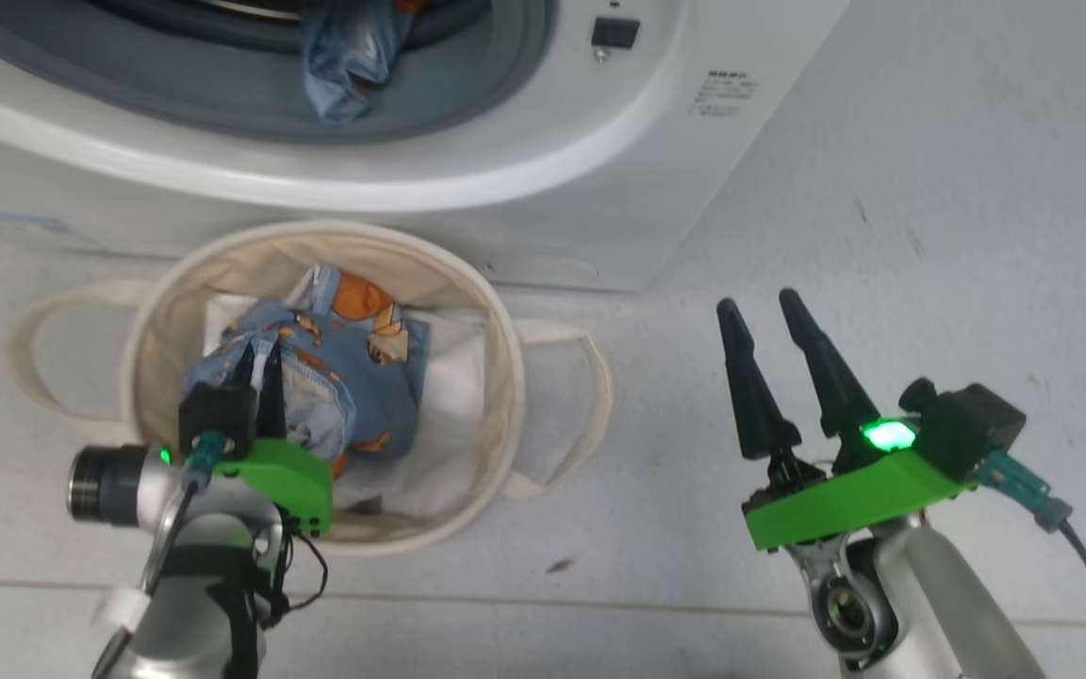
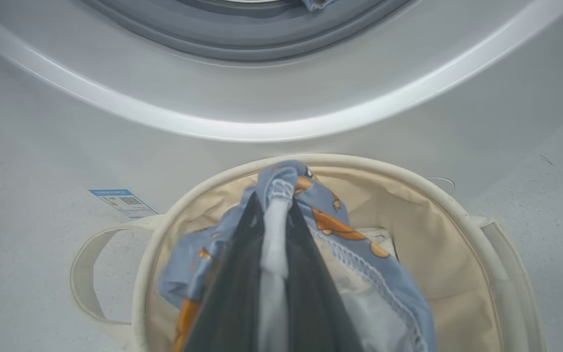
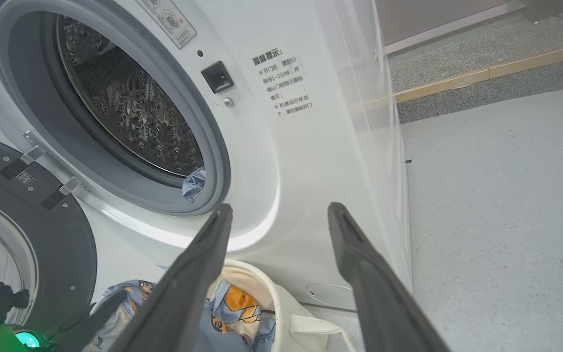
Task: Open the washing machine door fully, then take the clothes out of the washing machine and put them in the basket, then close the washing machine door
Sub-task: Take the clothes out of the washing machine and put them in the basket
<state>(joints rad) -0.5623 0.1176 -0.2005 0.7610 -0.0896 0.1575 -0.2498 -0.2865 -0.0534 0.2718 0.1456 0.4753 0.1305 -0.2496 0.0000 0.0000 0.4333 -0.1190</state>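
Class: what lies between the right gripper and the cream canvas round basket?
Bare grey floor, seen in the head view, separates the dark-fingered right gripper from the cream canvas round basket.

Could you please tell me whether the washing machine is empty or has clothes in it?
Not empty: a blue garment hangs over the grey door seal of the washing machine.

Chinese notice (image 3: 284,83) headed "温馨提示" on the washing machine (image 3: 311,205) front

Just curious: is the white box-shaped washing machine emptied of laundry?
No, a light blue fabric garment hangs over its grey drum seal.
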